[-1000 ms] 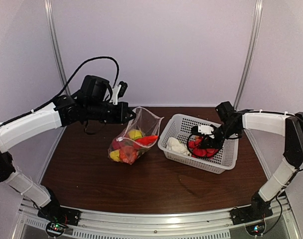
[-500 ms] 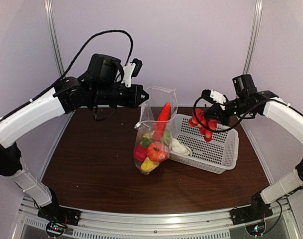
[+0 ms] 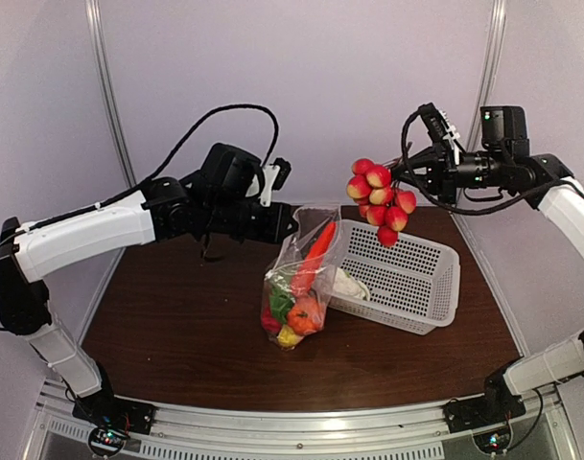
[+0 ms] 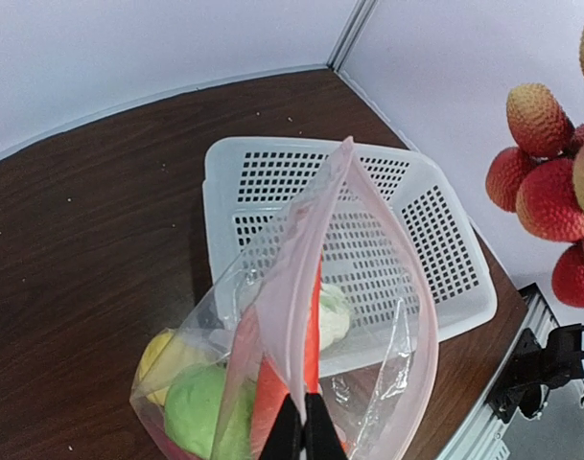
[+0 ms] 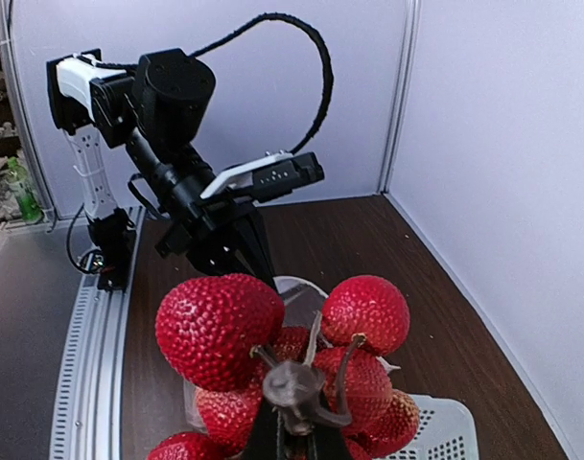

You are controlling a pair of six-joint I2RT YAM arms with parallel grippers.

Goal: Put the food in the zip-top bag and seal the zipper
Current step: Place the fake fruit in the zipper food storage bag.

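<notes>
The clear zip-top bag (image 3: 293, 287) stands upright on the table, its mouth open. My left gripper (image 3: 293, 222) is shut on its rim, and the black fingertips (image 4: 303, 431) pinch the pale zipper (image 4: 428, 316) strip. Inside lie a red pepper (image 3: 315, 249), an orange piece (image 3: 305, 312), a green lime (image 4: 200, 407) and a yellow lemon (image 4: 162, 355). My right gripper (image 3: 404, 175) is shut on the stem of a lychee bunch (image 3: 378, 199), which hangs in the air up and right of the bag's mouth. The lychees (image 5: 220, 326) fill the lower middle of the right wrist view. A white cauliflower (image 3: 347, 283) rests in the basket.
The white mesh basket (image 3: 416, 287) sits just right of the bag, touching it, on the dark wooden table (image 3: 176, 326). Metal rails run along the table's near edge. Pale walls close in the back and sides.
My right gripper shut on the lychee bunch and lifted it out of the basket. My left gripper shifted the bag right, against the basket.
</notes>
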